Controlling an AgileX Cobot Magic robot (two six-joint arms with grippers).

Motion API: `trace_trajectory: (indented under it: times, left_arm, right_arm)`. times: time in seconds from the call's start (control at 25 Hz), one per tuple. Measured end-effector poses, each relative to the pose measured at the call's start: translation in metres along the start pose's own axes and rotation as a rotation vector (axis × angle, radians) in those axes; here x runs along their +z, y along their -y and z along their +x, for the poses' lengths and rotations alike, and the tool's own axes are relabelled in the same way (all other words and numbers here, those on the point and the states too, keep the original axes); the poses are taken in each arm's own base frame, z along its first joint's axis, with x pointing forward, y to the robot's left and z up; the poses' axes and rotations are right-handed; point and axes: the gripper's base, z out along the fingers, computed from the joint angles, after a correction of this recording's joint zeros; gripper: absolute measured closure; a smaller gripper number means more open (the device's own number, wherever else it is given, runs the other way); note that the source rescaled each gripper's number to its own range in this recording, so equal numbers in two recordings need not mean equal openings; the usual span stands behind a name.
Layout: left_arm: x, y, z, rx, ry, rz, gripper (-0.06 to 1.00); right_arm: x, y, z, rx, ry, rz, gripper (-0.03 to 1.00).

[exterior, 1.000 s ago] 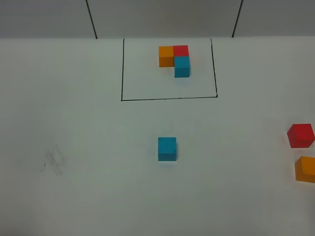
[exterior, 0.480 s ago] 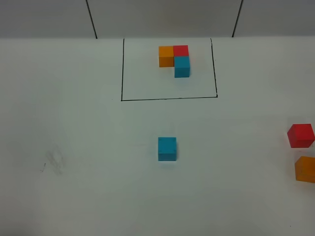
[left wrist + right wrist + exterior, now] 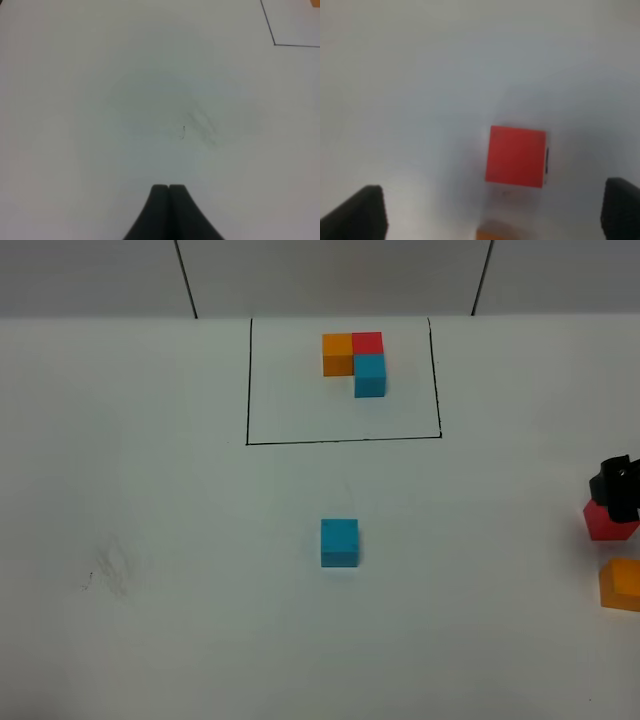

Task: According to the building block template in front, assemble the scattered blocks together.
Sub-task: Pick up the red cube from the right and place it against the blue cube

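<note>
The template (image 3: pixel 355 362) sits at upper centre of the high view: orange and red cubes side by side, with a cyan cube against the near side of the red one, making an L. A thin black rectangle (image 3: pixel 340 441) drawn on the desk (image 3: pixel 180 500) borders it (the cluster lies in the far half of that box).

Of the scattered blocks, the cyan cube (image 3: pixel 339 542) stands alone near the middle of the frame, well apart from the others. The red cube (image 3: pixel 606 524) is at the right edge, and the orange cube (image 3: pixel 621 585) is just below it in the picture, cut off by the frame edge, with a gap between them.

The right fingers (image 3: pixel 618 483) show as a dark shape at the right edge, overlapping the upper part of the red cube. In the right wrist view the right fingers (image 3: pixel 367 212) are spread wide, with the red cube (image 3: pixel 516 156) between and beyond them, touching neither; a sliver of the orange cube (image 3: pixel 495 234) shows near it.

The left fingers (image 3: pixel 162 210) are pressed together over bare desk, pointing at a faint grey scuff (image 3: pixel 200 122), which lies at lower left in the high view (image 3: pixel 110 570).
</note>
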Motion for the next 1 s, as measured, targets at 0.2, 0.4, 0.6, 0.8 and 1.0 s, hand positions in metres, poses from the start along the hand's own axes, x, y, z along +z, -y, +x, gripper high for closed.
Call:
trace_trajectory:
  times: [0.2, 0.4, 0.6, 0.8, 1.0]
  left_arm:
    - [0.000, 0.000, 0.000, 0.000, 0.000, 0.000, 0.94]
    - [0.000, 0.000, 0.000, 0.002, 0.000, 0.000, 0.94]
    - [0.000, 0.000, 0.000, 0.003, 0.000, 0.000, 0.94]
    - [0.000, 0.000, 0.000, 0.006, 0.000, 0.000, 0.94]
    - [0.000, 0.000, 0.000, 0.005, 0.000, 0.000, 0.94]
  right_arm:
    - [0.033, 0.002, 0.005, 0.003, -0.068, 0.001, 0.12]
    - [0.055, 0.003, 0.008, 0.005, -0.083, 0.007, 0.12]
    - [0.072, 0.004, 0.011, 0.006, -0.093, 0.013, 0.12]
    - [0.084, 0.005, 0.015, -0.004, -0.110, 0.016, 0.12]
    - [0.097, 0.005, 0.022, -0.005, -0.145, 0.015, 0.12]
